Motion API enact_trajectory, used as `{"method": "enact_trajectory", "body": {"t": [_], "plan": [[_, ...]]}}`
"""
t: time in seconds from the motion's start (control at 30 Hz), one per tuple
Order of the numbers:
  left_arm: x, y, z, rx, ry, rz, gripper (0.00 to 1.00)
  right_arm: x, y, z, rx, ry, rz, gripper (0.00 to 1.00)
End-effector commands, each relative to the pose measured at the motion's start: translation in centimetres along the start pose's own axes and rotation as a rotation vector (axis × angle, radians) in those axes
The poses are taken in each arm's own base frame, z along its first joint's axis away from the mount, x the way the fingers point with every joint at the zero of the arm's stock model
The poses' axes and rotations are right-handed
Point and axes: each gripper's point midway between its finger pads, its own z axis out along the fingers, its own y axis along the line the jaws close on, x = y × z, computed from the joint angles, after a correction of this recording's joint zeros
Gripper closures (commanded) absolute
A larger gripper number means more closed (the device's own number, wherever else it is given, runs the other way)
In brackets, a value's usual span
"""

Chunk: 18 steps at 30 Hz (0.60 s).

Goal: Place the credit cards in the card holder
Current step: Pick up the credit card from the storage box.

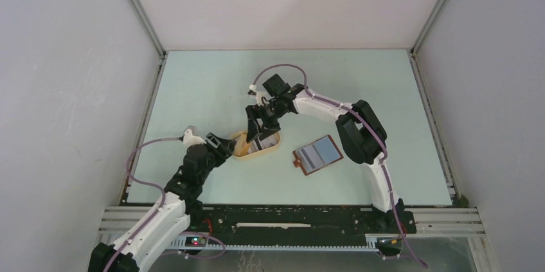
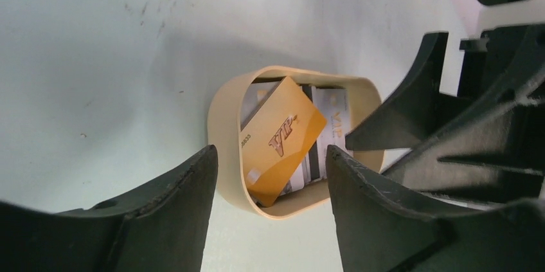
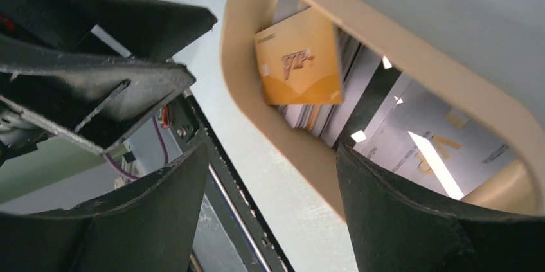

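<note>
Top external view hides parts of the oval cream tray point(image 1: 273, 146) on the worktop point(image 1: 212, 85) under both claws; the reddish-brown card holder point(image 1: 318, 155) lies open near its right, greyish pockets up. Left claw point(image 2: 270, 156) and right claw point(image 3: 270, 153) both gape at the tray, gripping nothing. Inside it, a tilted tan-orange VIP card point(image 2: 283, 140) covers only some of the whitish and dark credit cards point(image 2: 334, 121).

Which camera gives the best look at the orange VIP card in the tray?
Left wrist: the orange VIP card lies face up atop the other cards in the tray, with its lettering readable. The right wrist view shows it too, but blurred. The top external view shows only a small orange sliver.
</note>
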Motion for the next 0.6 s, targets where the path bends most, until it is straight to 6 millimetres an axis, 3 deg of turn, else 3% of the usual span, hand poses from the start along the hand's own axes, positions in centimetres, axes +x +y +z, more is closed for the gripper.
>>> {"method": "enact_trajectory", "body": {"t": [0.0, 0.3, 0.57], "plan": [[0.1, -1.4, 0.4, 0.063, 0.023, -0.028, 0.34, -2.0, -1.1, 1.2, 0.025, -0.034, 0.045, 0.2], [1.5, -0.2, 1.1, 0.02, 0.083, -0.022, 0.46, -2.4, -1.8, 2.8, 0.003, -0.019, 0.086, 0.24], [2.1, 0.2, 1.7, -0.01, 0.114, -0.002, 0.55, -2.3, -0.4, 3.5, -0.057, -0.008, 0.095, 0.31]]}}
